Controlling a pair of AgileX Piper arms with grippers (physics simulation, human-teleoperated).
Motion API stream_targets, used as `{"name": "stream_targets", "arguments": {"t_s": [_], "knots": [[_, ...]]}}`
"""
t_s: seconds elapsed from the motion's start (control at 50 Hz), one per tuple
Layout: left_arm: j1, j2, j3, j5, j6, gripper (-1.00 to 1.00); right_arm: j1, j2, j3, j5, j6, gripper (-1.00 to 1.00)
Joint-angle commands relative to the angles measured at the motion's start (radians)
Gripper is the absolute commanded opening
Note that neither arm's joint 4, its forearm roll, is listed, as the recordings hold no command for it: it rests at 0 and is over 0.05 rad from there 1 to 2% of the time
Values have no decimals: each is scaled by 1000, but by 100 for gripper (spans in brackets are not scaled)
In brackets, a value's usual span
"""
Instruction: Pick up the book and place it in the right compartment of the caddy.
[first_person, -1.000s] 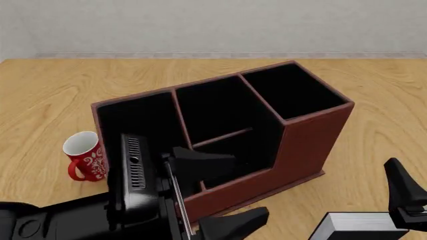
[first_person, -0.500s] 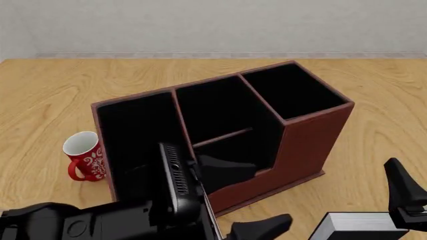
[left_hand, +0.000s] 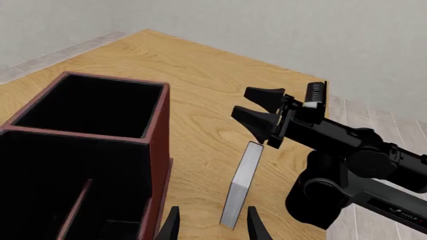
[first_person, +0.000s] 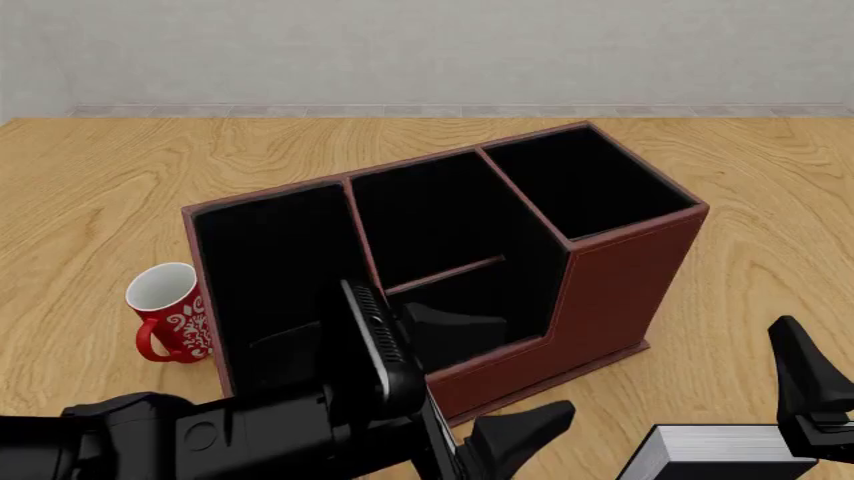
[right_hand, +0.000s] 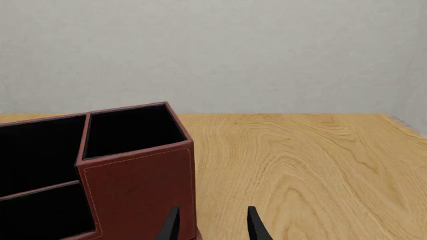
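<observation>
The book (first_person: 727, 452) stands upright on the table at the front right, near the caddy's right end; in the left wrist view the book (left_hand: 241, 182) is a thin upright slab. My right gripper (left_hand: 259, 107) hovers open just past its right end without touching it. The reddish-brown caddy (first_person: 614, 290) sits mid-table, its tall right compartment (first_person: 587, 180) dark and holding nothing I can see. My left gripper (first_person: 534, 365) is open in front of the caddy's low front wall, facing the book, nothing between its fingers (left_hand: 171, 226). The right wrist view shows the right gripper (right_hand: 212, 227) open and the right compartment (right_hand: 132, 131), not the book.
A red mug (first_person: 167, 312) with a white inside stands left of the caddy. The left arm's black body (first_person: 200, 440) fills the front-left corner. Bare wooden table (first_person: 774, 170) extends behind and to the right of the caddy, and a grey wall runs along the back.
The left arm has swung right and lower across the caddy's front, its gripper turning towards the book. Book, caddy, mug and right arm have not moved.
</observation>
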Motion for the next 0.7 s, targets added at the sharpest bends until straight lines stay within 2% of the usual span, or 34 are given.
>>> {"name": "stream_targets", "arguments": {"t_s": [0.02,0.4,0.7], "knots": [[10,-30,14,5,2,100,0,0,0,0,0,100],[-48,123,-72,-12,-31,100,0,0,0,0,0,100],[-67,198,-150,16,-27,100,0,0,0,0,0,100]]}}
